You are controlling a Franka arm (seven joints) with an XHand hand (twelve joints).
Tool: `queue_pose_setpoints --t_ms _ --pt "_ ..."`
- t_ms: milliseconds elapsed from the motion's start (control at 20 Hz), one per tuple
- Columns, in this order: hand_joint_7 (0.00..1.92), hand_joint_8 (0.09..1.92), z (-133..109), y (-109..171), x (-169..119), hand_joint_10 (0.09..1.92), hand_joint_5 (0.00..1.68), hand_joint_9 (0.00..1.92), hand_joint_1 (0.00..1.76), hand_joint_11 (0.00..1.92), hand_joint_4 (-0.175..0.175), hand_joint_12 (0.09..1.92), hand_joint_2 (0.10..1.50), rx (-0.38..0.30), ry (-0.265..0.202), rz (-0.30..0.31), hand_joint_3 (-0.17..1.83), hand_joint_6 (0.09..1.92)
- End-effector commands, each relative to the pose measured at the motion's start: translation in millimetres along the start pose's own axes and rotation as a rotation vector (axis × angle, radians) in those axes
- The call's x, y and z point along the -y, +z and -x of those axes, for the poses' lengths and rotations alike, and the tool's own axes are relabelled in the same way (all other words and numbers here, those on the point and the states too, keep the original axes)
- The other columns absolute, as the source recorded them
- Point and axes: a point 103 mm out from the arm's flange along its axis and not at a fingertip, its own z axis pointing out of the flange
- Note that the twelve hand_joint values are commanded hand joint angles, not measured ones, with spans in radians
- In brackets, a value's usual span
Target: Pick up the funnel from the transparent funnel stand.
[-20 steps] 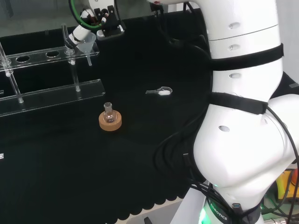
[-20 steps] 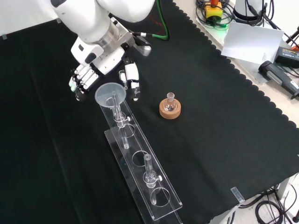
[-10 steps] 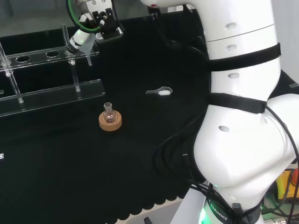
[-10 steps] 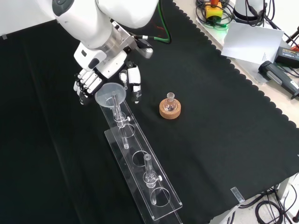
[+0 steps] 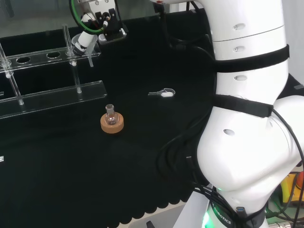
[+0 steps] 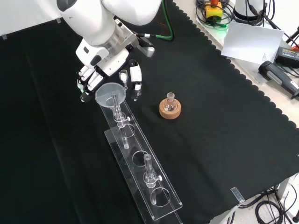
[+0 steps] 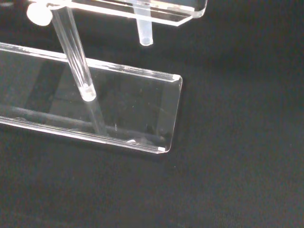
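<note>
Front view: funnel seated in the end hole of the transparent funnel stand, at the stand's 11 o'clock end, bowl up, spout hanging through the top plate. Hand at the funnel's 12 o'clock, fingers at its 10 o'clock and thumb at its 2 o'clock, spread apart, straddling the bowl, not closed on it. Best done, by judgement: close under the rim from both sides, then lift straight up so the spout clears the hole without dragging the stand. Small flask on a cork ring at the funnel's 3 o'clock; contents too small to tell. Funnel bowl apparently empty.
</note>
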Motion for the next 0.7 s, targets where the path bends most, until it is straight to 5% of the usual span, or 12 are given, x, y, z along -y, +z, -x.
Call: queue_pose_setpoints --t_ms 50,700 --pt "0.33 0.54 -3.5 0.2 -1.3 0.82 0.12 0.05 0.58 0.0 -0.056 0.71 0.53 0.013 -0.003 -0.002 0.53 0.09" --pt "0.53 0.54 -1.4 -0.8 -3.0 0.8 0.36 0.18 0.58 0.0 -0.021 0.75 0.51 0.018 -0.006 0.008 0.63 0.09"
